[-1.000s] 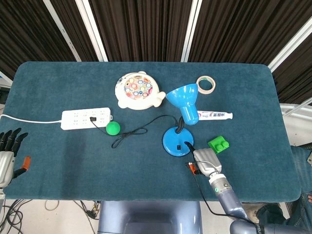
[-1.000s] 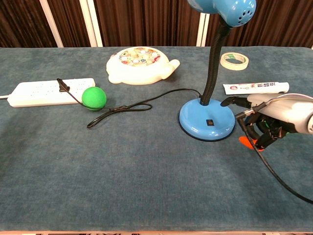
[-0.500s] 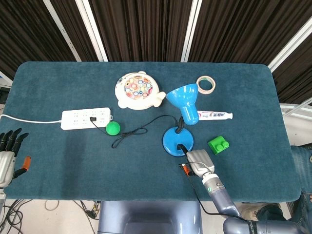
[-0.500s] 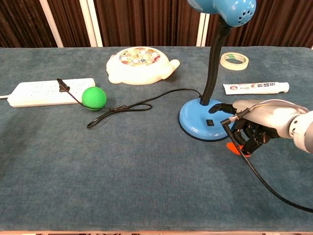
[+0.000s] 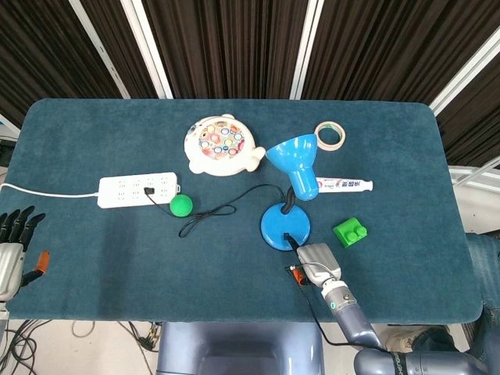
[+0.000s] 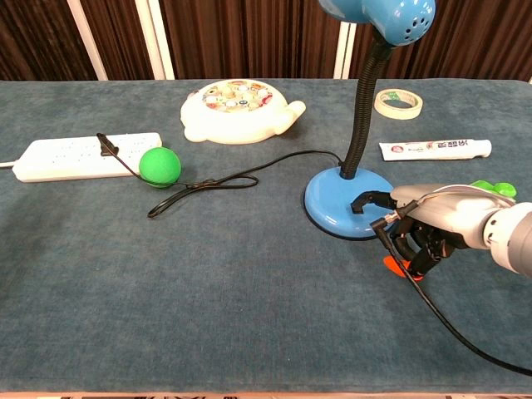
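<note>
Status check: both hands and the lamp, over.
Right hand fingertip on lamp base switch, holding nothing. Left hand idle above table's left end. Nothing blocking.

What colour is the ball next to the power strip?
The ball is green; the chest view shows it best.

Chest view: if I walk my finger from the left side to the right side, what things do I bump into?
Power strip → green ball → fish-shaped toy → blue lamp base → right robot hand → green block.
</note>
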